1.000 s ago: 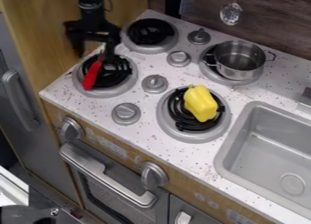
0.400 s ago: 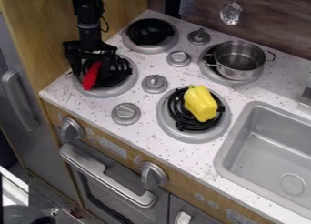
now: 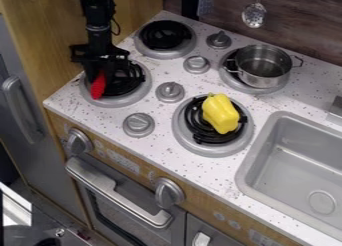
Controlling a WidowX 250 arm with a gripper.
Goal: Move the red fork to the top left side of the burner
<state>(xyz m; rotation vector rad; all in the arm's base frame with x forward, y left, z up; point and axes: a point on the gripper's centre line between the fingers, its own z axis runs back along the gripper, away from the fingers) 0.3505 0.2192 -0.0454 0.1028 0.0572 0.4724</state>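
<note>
"Where are you with it?"

"At the grasp, I'd judge. I've got the pincer (image 3: pixel 103 79) low over the near left burner (image 3: pixel 113 102), right at the red fork (image 3: pixel 99 88). The fork is on that burner, its red end slanting down towards the ring's near left side."

"Clamped on it?"

"I can't tell from here whether the pincer is together or apart, so I won't count on a hold."

"What's next, then?"

"I make sure of the grip, then lift straight up so the fork doesn't snag on the coil. After that it depends what 'top left' means: the upper left of this same burner, or the far left burner (image 3: pixel 165 54). I'd settle that before I carry anything across the worktop (image 3: pixel 167 140)."

"Any labels or brands?"

"None I can read. There are pale markings (image 3: pixel 123 162) along the stove front, too faint to make out."
</note>
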